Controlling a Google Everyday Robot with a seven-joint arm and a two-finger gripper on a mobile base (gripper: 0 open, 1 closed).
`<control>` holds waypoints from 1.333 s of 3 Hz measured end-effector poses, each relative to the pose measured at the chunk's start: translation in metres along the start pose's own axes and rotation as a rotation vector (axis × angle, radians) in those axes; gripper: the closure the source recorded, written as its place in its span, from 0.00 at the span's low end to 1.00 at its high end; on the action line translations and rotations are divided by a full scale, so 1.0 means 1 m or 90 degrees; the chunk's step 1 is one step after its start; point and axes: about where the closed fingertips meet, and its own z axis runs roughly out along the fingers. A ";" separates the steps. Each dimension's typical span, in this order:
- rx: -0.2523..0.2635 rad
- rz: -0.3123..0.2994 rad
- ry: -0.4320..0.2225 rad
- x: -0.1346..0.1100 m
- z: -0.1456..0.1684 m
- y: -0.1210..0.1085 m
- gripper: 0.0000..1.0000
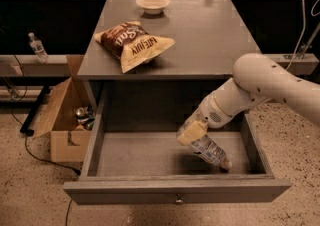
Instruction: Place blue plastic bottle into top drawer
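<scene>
The blue plastic bottle [209, 151] is a clear crinkled bottle with a pale label. It lies slanted inside the open top drawer [140, 154], right of the middle, with its white cap pointing at the front right corner. My gripper [191, 132] is low inside the drawer, right at the bottle's upper left end. The white arm comes in from the right, over the drawer's right wall. The drawer's front panel carries a small round knob [176, 200].
A chip bag [132, 42] and a small white bowl [152, 3] sit on the cabinet top. An open cardboard box [62, 115] stands on the floor left of the drawer. A small clear bottle [37, 47] stands far left. Cables run across the floor.
</scene>
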 end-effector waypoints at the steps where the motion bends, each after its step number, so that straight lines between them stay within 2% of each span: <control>1: 0.000 0.000 0.000 0.000 0.000 0.000 0.28; 2: 0.014 0.003 -0.014 0.001 -0.012 -0.006 0.05; 3: 0.041 0.006 -0.028 0.005 -0.036 -0.013 0.00; 4: 0.079 0.010 -0.041 0.014 -0.074 -0.016 0.00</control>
